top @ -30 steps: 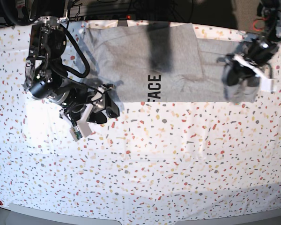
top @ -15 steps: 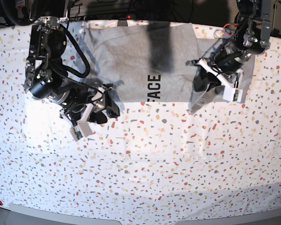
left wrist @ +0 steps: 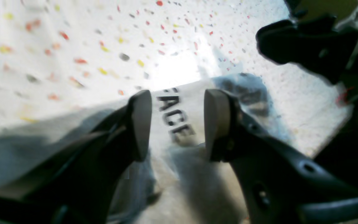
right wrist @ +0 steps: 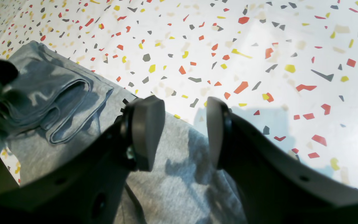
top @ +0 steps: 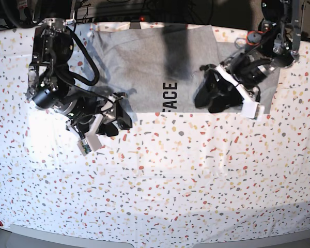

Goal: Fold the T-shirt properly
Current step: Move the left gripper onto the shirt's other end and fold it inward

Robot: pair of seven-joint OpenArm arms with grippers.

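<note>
The heather-grey T-shirt lies flat at the back of the table, with black lettering "FACE" at its front edge. My left gripper hovers over the shirt's right part, just right of the lettering. In the left wrist view it is open, and the lettering shows between its fingers. My right gripper is at the shirt's front left corner. In the right wrist view it is open over the shirt's edge, with a folded sleeve to its left.
The table has a white cover with coloured flecks. Its back edge, with cables, runs along the top of the base view. The right arm's dark body shows at the top right of the left wrist view.
My left arm has swept left from the shirt's far right side to a spot beside the lettering. The cloth under it has shifted. The right arm has not moved.
</note>
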